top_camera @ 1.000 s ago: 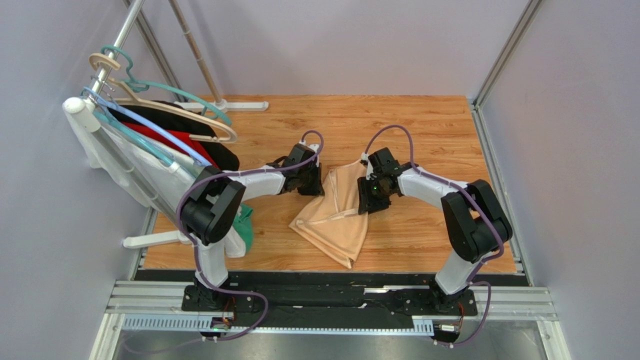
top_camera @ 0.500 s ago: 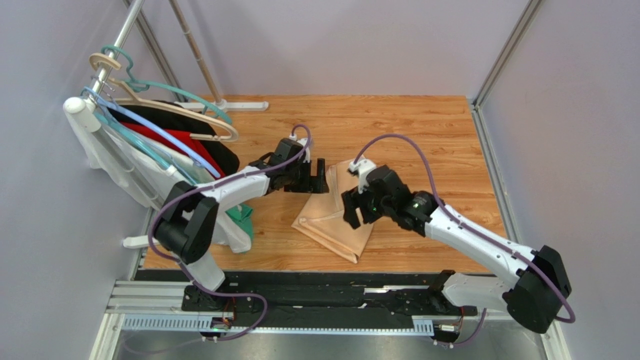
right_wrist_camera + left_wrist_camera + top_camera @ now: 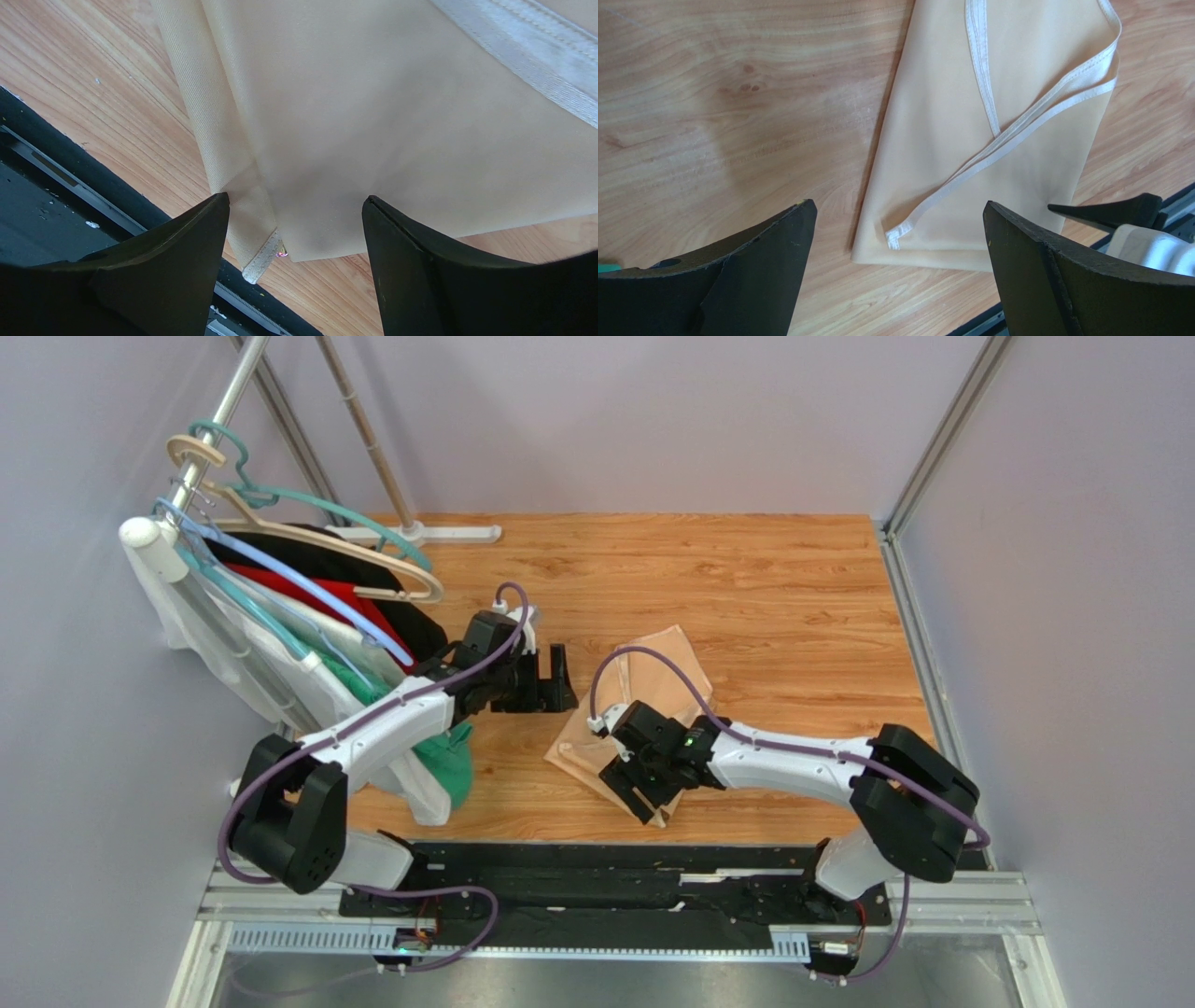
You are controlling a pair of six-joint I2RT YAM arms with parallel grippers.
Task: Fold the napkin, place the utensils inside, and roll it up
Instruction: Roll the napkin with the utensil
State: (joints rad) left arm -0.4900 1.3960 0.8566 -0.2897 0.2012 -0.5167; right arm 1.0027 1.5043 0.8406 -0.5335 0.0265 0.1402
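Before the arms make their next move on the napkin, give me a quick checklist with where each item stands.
1. Napkin folded, lying on the table: ok.
2. Left gripper jaws open, empty: ok.
3. Right gripper jaws open over the napkin's near corner: ok.
4. Utensils in view: not ok, none seen.
5. Layers lined up at that corner: not ok, the lower layer sticks out.

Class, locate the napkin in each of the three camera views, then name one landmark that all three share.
Top external: napkin at the centre of the wooden table.
Left wrist: napkin from upper middle to right, white hems showing.
Right wrist: napkin fills the upper frame, corner at lower middle.
Shared landmark: the wooden table.
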